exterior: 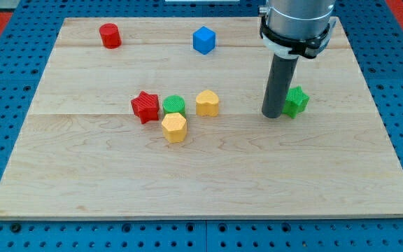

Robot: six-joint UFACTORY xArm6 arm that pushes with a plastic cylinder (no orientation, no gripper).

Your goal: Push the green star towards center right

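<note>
A: Camera view, the only one we have. Where's my tip (272, 115) against the green star (296, 101)?

B: Star sits at roughly 2 o'clock from the tip, just beside it, looks like touching or a hair off (rod hides the star's near edge, so we can't tell which). No pincer on this rig, just the rod, so nothing to call spread or pinching.

A: And the star on the wooden board (208, 182)?

B: Already on the view's right side, about mid-height, short of the right edge. We'd judge it close to centre right, maybe a little more push needed.

A: So the direction that matters?

B: Tip is at the star's 8 o'clock. Pushing toward 3 o'clock from there would likely nudge it right and slightly up. We'd want the tip nearer the star's 9 o'clock for a straight shove.

A: Anything in the path?

B: Nothing between star and right edge. Red star (145, 107), green cylinder (174, 105), two yellow blocks (207, 103) (174, 127) cluster well apart at the star's 9 o'clock. Red cylinder (110, 35) and blue cube (203, 40) sit up top.
</note>
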